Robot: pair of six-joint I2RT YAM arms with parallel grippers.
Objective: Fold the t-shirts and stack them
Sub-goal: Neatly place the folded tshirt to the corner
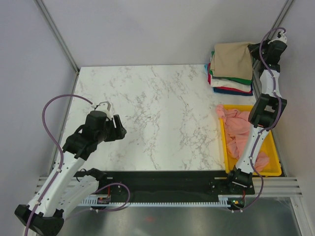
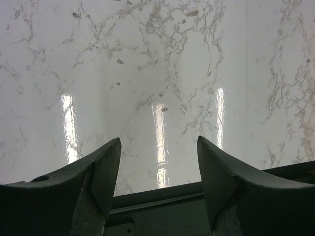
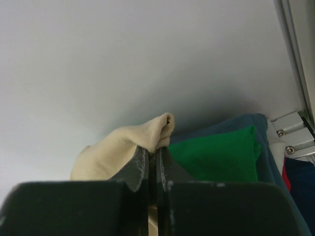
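Tan soft-fabric t-shirt (image 3: pixel 110 155) is clamped by one fold between the fingers of the right gripper (image 3: pixel 152 153). The jaws are pressed together on the cloth, with a small lip of fabric showing above the tips. From that pinch, in the top view, the tan shirt (image 1: pixel 234 59) spreads leftward from the gripper. It is draped as the top layer of the stack of folded t-shirts (image 1: pixel 231 84) in the far right corner of the white marble-patterned table (image 1: pixel 162 108).

Just beside the fingertips in the right wrist view, a folded green t-shirt (image 3: pixel 216 155) and a blue t-shirt (image 3: pixel 258 125) are seen beneath the tan one. The tan shirt's folded outline is close to square, so no clear long axis can be told.

Nearer the arm bases, a crumpled pink t-shirt (image 1: pixel 236 123) lies in the yellow plastic tray (image 1: pixel 253 172) along the right edge of the table.

The left gripper (image 2: pixel 157 139) is held over bare table at the near left, its fingers spread wide with nothing between them, well apart from both the stack and the tray.

The setting-down of the tan shirt is judged to be nearly done, with letting go of the fold the likely step in hand. The pink shirt then lies on the near side of the right gripper and far closer to the right arm than to the left.
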